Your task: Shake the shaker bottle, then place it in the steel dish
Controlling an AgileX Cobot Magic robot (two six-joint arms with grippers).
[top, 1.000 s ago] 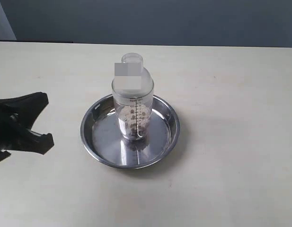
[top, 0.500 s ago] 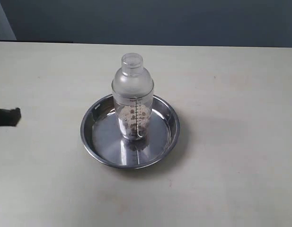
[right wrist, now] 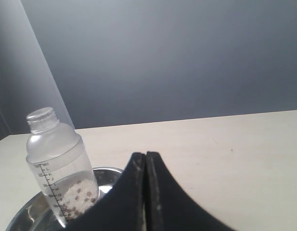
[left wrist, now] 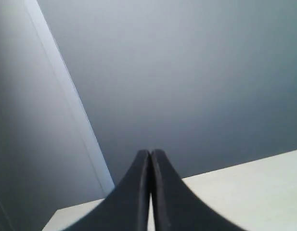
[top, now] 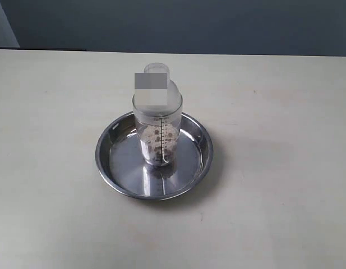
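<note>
The shaker bottle [top: 157,120] stands upright in the middle of the steel dish [top: 119,168], its frosted dome and round cap on top and pale and brown granules at its bottom. The right wrist view shows the same bottle [right wrist: 59,166] in the dish [right wrist: 30,214], well apart from my right gripper [right wrist: 145,156], whose black fingers are pressed together with nothing between them. My left gripper [left wrist: 150,153] is also shut and empty, facing the grey wall and the table's far edge. Neither gripper appears in the exterior view.
The pale tabletop [top: 273,112] spreads around the dish on all sides. A dark grey wall [top: 178,25] runs behind the table's far edge, with a lighter panel [top: 3,25] at the left corner.
My left gripper, open at the table's left edge a second ago, has drawn back leftward out of the exterior view. The bottle and dish have not moved.
</note>
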